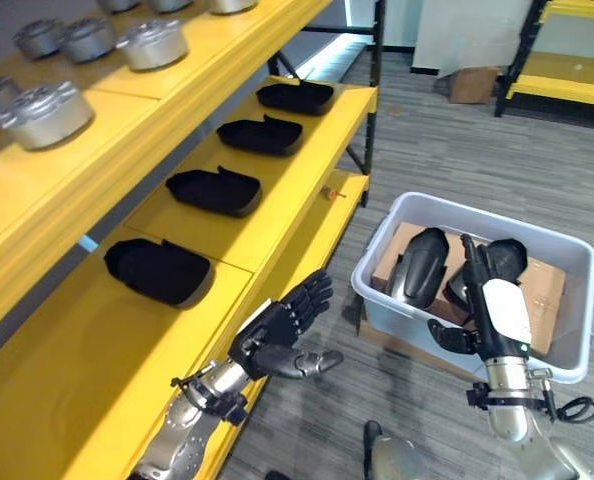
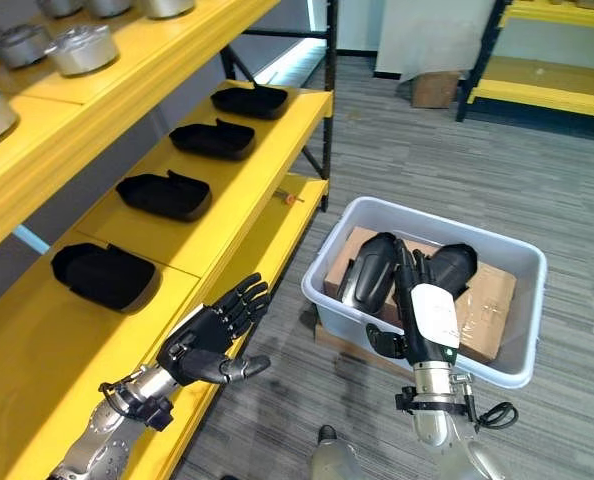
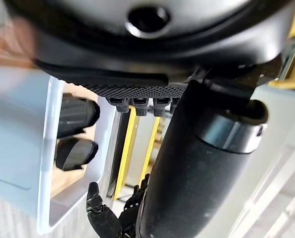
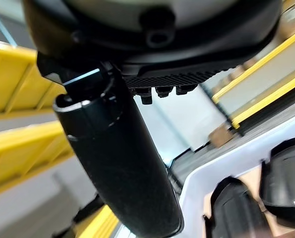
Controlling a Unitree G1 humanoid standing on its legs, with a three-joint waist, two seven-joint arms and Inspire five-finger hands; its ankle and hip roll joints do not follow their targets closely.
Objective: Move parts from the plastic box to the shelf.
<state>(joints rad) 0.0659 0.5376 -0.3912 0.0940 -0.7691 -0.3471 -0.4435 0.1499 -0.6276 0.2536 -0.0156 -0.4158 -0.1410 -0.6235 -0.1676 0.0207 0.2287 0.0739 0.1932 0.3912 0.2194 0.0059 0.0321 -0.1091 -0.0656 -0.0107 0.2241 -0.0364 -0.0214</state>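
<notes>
Two black parts (image 1: 420,263) (image 1: 499,262) lie side by side in the box (image 1: 567,305), resting on a slab of cardboard (image 1: 544,300) that lines its floor and lifts them nearer the rim, which should make them easier to reach. The box stands on the floor to the right of the shelf (image 1: 107,350), near enough that one arm can serve each. The right robot hand (image 1: 490,285) is over the near side of the box with its fingers straight and pointing level forward above the two parts, holding nothing; whether it is set to come down on one of them, and on which, cannot be told. The left robot hand (image 1: 282,330) is at the near edge of the shelf, fingers loosely spread and thumb out, empty, moving fast along with the other hand. On that middle level four black parts (image 1: 159,270) (image 1: 215,190) (image 1: 261,134) (image 1: 295,96) already sit in a row running from near to far, each well apart from the next, so the bare stretch of board nearest the robot seems the likely place for the next one. Silver round castings (image 1: 153,44) sit on the level above.
</notes>
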